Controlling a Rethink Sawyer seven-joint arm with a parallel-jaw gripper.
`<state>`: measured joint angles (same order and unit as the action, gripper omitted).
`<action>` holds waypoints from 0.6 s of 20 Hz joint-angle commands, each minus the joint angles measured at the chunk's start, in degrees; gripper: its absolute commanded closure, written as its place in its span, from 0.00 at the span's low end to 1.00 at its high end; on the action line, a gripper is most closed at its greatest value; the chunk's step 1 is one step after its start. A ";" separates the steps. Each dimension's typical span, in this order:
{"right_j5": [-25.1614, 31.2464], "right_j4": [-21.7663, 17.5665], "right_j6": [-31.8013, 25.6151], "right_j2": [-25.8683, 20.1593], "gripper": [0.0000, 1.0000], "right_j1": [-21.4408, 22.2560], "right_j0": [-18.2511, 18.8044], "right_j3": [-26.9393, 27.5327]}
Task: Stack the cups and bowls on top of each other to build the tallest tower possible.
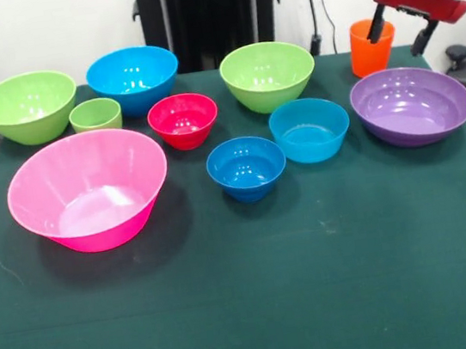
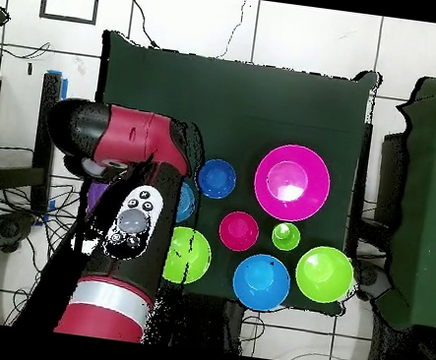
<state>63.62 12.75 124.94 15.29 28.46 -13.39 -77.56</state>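
My gripper [image 1: 399, 30] hangs at the far right, open and empty, above the far edge of the wide purple bowl [image 1: 412, 104]. Its left finger [image 1: 378, 24] shows in front of the orange cup [image 1: 367, 50], which stands upright at the back right. All the other pieces stand apart on the green cloth: huge pink bowl [image 1: 88, 190], short lime-green cup [image 1: 95, 115], two lime-green bowls [image 1: 27, 106] [image 1: 268, 75], large blue bowl [image 1: 133, 77], small red bowl [image 1: 183, 120], small blue bowl [image 1: 246, 167], teal bowl [image 1: 309, 129]. Nothing is stacked. In the overhead view the arm [image 2: 132, 221] hides the gripper and the orange cup.
The table [image 1: 318, 284] carries a dark green cloth, and its near half is bare cloth. The robot's black pedestal [image 1: 209, 13] stands behind the table's far edge. Cables hang at the back right wall. In the overhead view the arm covers most of the purple bowl [image 2: 94, 194].
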 commanded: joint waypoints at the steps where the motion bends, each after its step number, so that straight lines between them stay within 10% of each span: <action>1: -12.97 -7.83 -12.44 -7.87 0.00 -7.17 9.95 -3.84; 12: -13.30 -14.30 -14.14 -12.58 0.00 -7.89 15.86 -2.40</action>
<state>53.81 4.73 124.92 11.68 24.42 0.62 -77.56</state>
